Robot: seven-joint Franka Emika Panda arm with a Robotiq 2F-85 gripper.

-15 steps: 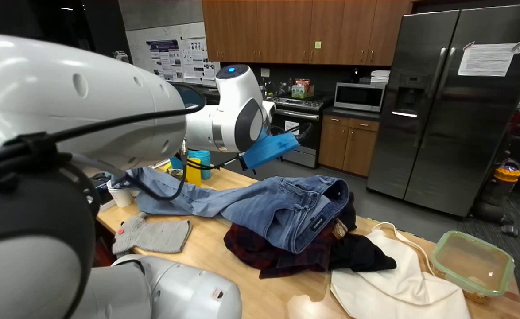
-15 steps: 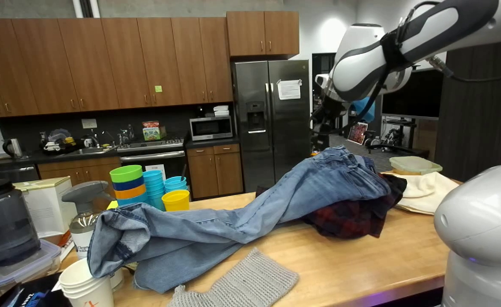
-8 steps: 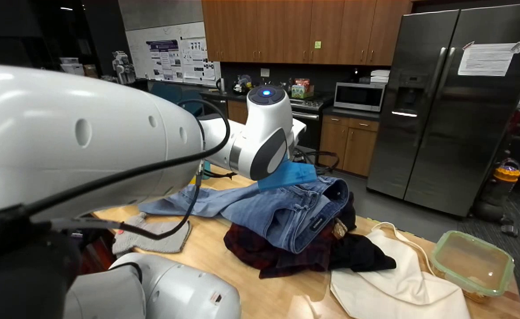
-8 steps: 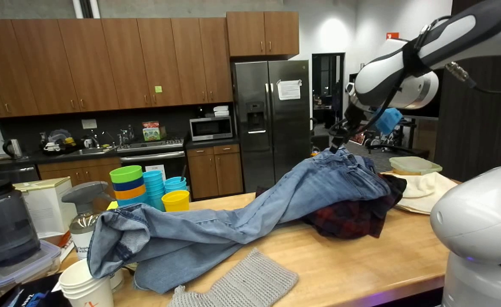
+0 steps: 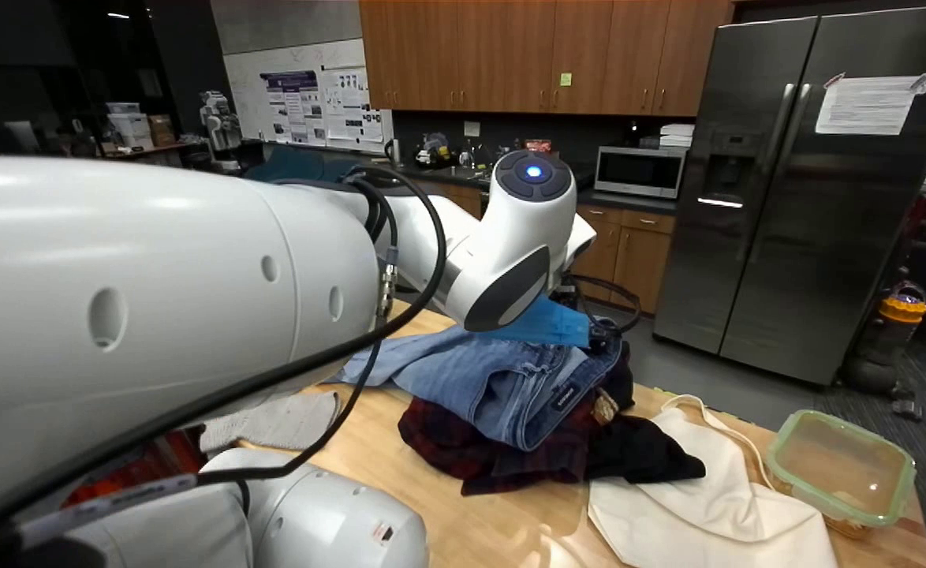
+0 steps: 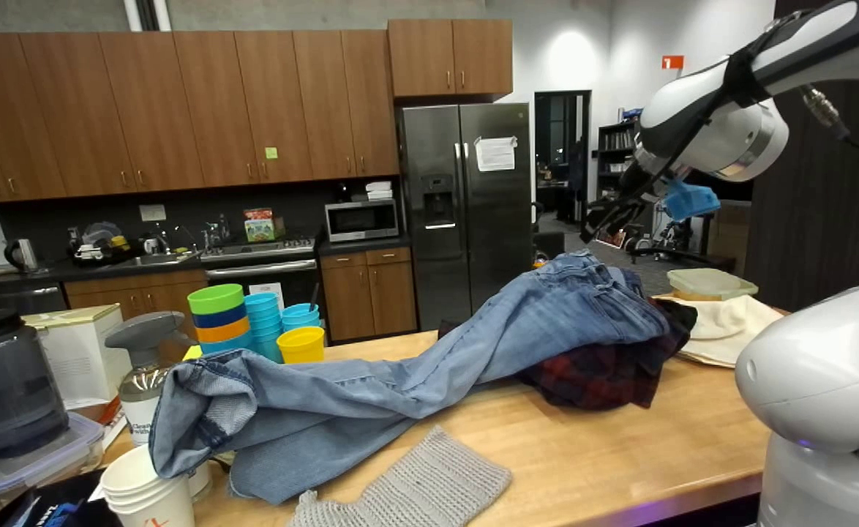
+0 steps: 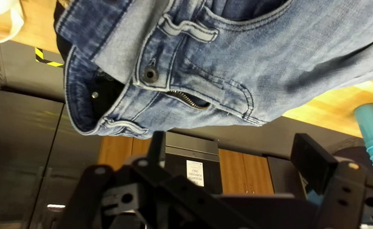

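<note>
Clearly worn, the jeans [image 6: 459,362] are blue denim, washed pale along the legs and deeper about the waistband and seams. They stretch lengthwise over the wooden bench [image 6: 620,446], from its cluttered end, where an open hem [image 6: 228,410] bares a paler inside, to the waist, raised on a red-and-black plaid cloth [image 5: 447,446] by the edge facing the kitchen cabinets [image 6: 268,110]. Loose folds and creases run along the legs. The waist gapes, and a dark label [image 5: 565,397] with light lettering sits on the band. The wrist view, upside down, gives the front closely: a dull metal button [image 7: 150,74], brass-toned zip teeth [image 7: 189,100] laid bare, pale-edged belt loops [image 7: 204,33] rippling up from the cloth, and a curved pocket mouth [image 7: 247,23] with a shadowed inside. Near that waist, apart from the denim, the gripper [image 7: 229,146] hangs in the air, its jaws spread wide. A grey knitted piece [image 6: 415,479] lies flat by the opposite edge, near the legs. Past the waist, a cream cloth bag [image 5: 715,505] spreads toward the bench's other end, where a green-lidded container [image 5: 841,469] stands at the corner.
</note>
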